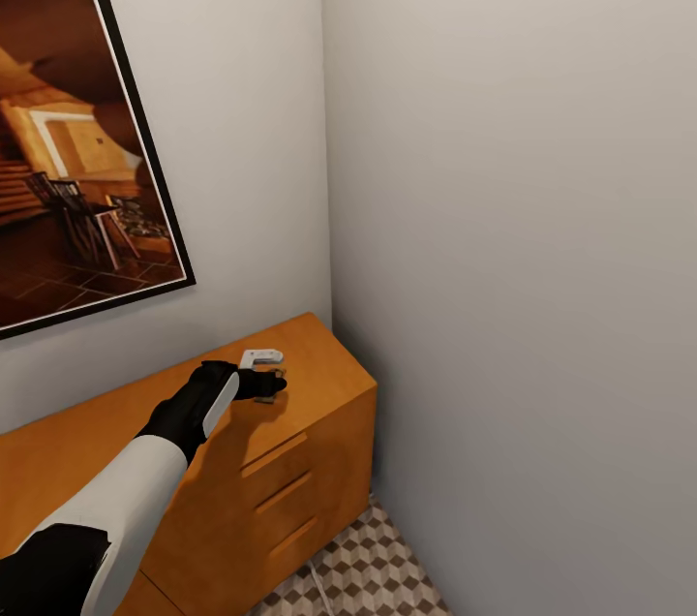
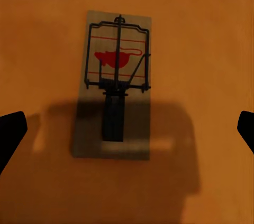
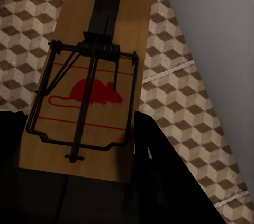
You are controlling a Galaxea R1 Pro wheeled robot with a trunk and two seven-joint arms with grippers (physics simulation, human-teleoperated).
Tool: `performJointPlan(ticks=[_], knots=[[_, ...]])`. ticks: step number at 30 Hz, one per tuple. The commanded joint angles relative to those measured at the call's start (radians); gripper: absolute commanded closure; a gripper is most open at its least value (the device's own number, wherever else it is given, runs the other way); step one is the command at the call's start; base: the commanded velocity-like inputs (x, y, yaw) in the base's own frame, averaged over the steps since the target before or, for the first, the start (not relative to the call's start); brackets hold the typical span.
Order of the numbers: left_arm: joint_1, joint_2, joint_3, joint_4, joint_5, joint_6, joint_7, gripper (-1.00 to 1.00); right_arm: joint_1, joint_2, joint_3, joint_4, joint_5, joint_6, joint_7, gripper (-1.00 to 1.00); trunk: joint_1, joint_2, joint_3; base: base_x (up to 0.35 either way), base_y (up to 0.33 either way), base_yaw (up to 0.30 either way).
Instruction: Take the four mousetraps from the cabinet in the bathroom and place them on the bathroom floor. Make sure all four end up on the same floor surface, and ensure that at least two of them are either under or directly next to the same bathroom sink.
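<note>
Lying flat on cabinet (image 2: 222,23), mousetrap (image 2: 117,84)

The cabinet (image 1: 319,403) is smooth, matt orange-brown wood. The mousetrap (image 2: 116,76) near its top's end edge is a pale, matt wooden board with dark metal wire. Another mousetrap (image 3: 90,81) shows the same materials over the matt, cube-patterned bathroom floor (image 3: 180,92) tiles.

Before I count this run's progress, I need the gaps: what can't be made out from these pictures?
- Remaining mousetraps: one lies on the cabinet top under the left gripper, one is in the right gripper; others cannot be placed.
- Mousetrap on cabinet: in the head view the left gripper mostly covers it.
- Held mousetrap: its underside is out of view.
- Bathroom floor: cut off by the head view's bottom edge.
</note>
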Motion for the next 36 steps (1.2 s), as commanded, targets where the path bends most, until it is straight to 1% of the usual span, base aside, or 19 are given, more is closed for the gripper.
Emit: performJointPlan(ticks=[1, 16, 27, 36], knots=[[-0.001, 0.001, -0.005, -0.001, 0.01, 0.004, 0.004, -1.0, -0.001, 0.0, 0.005, 0.001, 0.004, -0.002, -0.006, 1.0, 0.001, -0.002, -0.002, 0.0, 0.0, 0.0], [-0.001, 0.001, -0.005, -0.002, 0.01, 0.005, 0.004, -1.0, -0.001, 0.0, 0.005, 0.001, 0.004, -0.002, -0.006, 1.0, 0.001, -0.002, -0.002, 0.002, 0.0, 0.0], [-0.001, 0.001, -0.005, -0.001, 0.01, 0.006, 0.004, -1.0, -0.001, 0.0, 0.005, 0.001, 0.004, -0.002, -0.006, 1.0, 0.001, -0.002, -0.002, 0.107, 0.0, 0.0], [-0.001, 0.001, -0.005, 0.005, 0.01, 0.006, 0.004, -1.0, -0.001, 0.0, 0.005, 0.001, 0.004, -0.002, -0.006, 1.0, 0.001, -0.002, -0.002, 0.019, 0.0, 0.0]])
